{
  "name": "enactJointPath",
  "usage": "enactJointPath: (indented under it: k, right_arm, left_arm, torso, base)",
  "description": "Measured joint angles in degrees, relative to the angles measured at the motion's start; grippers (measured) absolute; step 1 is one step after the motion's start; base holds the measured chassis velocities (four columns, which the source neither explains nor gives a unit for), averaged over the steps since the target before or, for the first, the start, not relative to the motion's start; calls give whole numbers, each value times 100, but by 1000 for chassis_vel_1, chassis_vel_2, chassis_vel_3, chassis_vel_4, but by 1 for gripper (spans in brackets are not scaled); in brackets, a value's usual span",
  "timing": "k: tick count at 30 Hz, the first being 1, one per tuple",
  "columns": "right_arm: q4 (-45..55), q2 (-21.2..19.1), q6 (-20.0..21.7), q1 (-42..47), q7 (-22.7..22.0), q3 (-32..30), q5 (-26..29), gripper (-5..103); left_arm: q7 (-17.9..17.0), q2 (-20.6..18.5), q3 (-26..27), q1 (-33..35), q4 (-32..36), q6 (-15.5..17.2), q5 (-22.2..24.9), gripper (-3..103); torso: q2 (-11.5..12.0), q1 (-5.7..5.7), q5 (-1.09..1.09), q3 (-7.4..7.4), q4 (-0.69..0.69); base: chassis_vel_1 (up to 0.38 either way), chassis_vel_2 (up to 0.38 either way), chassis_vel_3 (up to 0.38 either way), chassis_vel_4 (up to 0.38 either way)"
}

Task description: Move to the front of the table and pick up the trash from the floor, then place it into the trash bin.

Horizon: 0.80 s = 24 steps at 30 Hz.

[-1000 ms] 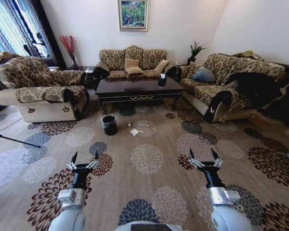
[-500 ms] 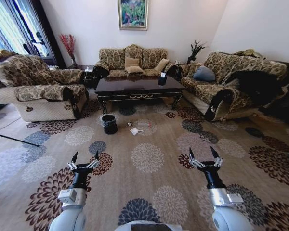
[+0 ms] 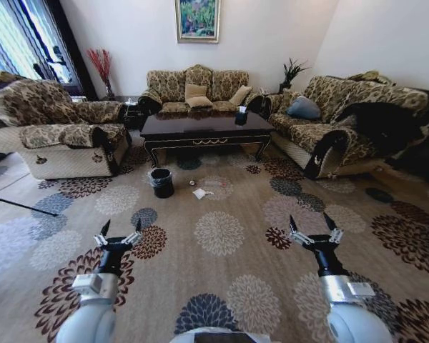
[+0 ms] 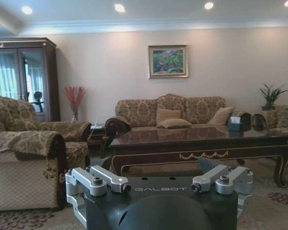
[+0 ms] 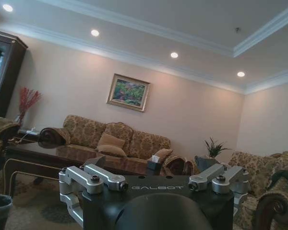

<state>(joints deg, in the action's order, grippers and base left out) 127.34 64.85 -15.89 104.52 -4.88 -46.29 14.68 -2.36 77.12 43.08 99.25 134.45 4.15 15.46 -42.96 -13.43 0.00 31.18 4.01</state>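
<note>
The small litter on the flowered carpet beside the round black bin (image 3: pixel 162 184) is too small to sort beyond a crumpled white paper (image 3: pixel 201 194). In the right wrist view the bin is cut by the picture's edge. The glossy dark wood desk (image 4: pixel 201 140) has its lower front hidden behind the left tool (image 4: pixel 159 188) in the left wrist view.

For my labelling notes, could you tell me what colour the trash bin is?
Black, with a clear plastic liner at the rim; the trash bin shows best in the head view.

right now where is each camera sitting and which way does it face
Head view: on the robot's head, looking forward and down across the carpet at the table, trash bin and trash; left end effector and right end effector open below.
Left wrist view: low, level, facing the table; its own end effector below.
Right wrist view: tilted up toward the ceiling; own end effector below.
Shared: all three show the table.
</note>
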Motion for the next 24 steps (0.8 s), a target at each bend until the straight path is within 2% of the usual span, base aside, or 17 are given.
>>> enactJointPath:
  k: [3, 8, 12, 16, 24]
  right_arm:
    - [2, -126, -14, 22, 29, -53, -12, 100]
    - [94, -209, -12, 19, 125, -222, 149, 100]
    - [266, -358, 166, 12, 268, -541, 847, 100]
    - [399, -489, 295, 122, 299, -649, 1144, 100]
    - [548, -393, 551, 284, 314, -452, 852, 100]
  left_arm:
    - [-5, -156, 48, -2, 55, 30, 96, 100]
    - [-9, -175, 56, 17, 203, 41, 127, 100]
    - [-9, -86, 37, 85, 368, 42, 125, 100]
    - [-9, -30, 23, 124, 448, 41, 85, 100]
    - [-7, 5, 17, 172, 527, 31, 14, 100]
  torso:
    - [57, 25, 0, -33, 0]
    - [184, 81, 1, -102, 0]
    - [300, 129, 0, -171, -1]
    - [405, 172, 0, -235, 0]
    - [565, 239, 1, -328, 0]
  base:
    - [0, 0, 0, 0]
    - [0, 0, 0, 0]
    - [0, 0, 0, 0]
    - [0, 0, 0, 0]
    - [0, 0, 0, 0]
